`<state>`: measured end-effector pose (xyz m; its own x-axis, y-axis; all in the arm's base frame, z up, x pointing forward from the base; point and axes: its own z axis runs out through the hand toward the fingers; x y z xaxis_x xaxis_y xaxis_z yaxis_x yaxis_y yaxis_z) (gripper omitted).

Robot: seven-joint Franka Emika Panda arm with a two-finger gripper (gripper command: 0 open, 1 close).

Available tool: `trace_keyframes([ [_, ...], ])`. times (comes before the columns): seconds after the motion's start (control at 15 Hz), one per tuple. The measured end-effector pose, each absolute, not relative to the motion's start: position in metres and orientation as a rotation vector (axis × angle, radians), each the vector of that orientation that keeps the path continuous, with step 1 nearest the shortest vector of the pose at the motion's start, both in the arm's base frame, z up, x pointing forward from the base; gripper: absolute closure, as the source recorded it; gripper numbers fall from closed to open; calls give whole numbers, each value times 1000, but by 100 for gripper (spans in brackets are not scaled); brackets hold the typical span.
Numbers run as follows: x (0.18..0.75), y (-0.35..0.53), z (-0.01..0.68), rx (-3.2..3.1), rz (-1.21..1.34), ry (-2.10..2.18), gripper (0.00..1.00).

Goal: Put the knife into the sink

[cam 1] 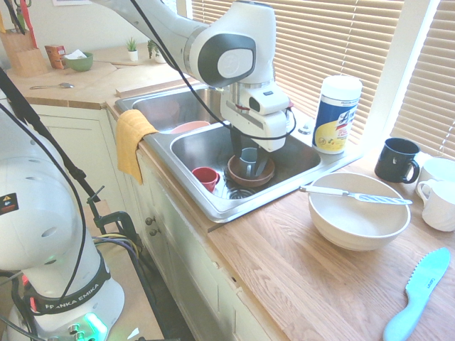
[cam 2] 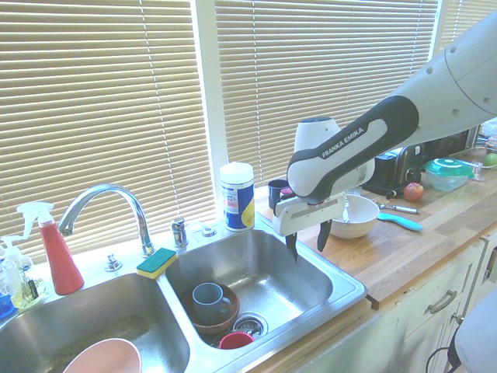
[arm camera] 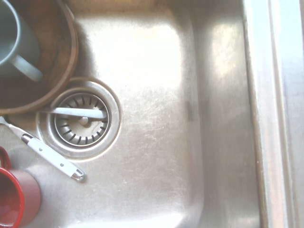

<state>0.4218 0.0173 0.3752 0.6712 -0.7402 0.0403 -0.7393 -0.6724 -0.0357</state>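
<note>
The knife (cam 1: 355,194), slim with a white handle and a striped silvery blade, lies across the rim of the white bowl (cam 1: 359,220) on the wooden counter, right of the sink (cam 1: 206,206). My gripper (cam 2: 307,241) hangs open and empty over the right basin of the sink (cam 2: 287,287), well away from the knife. The wrist view looks straight down at the basin floor (arm camera: 156,118) and the drain (arm camera: 80,118). The knife does not show in the wrist view.
A brown bowl (cam 1: 250,174) holding a grey mug (cam 2: 208,299) and a red cup (cam 1: 206,177) sit in the right basin; a white-handled utensil (arm camera: 52,156) lies by the drain. A wipes canister (cam 1: 336,114), dark mug (cam 1: 397,160), white mugs (cam 1: 437,195), teal knife (cam 1: 419,291), faucet (cam 2: 109,202) and sponge (cam 2: 157,263) stand around.
</note>
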Motion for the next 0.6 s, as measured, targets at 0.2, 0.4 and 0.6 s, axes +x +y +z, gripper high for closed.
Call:
trace_keyframes([
  [0.2,424,16,377,-2848,-90,1277,0],
  [0.4,441,-9,406,-2772,-178,1366,0],
  [0.6,455,-54,438,-2683,-258,1542,0],
])
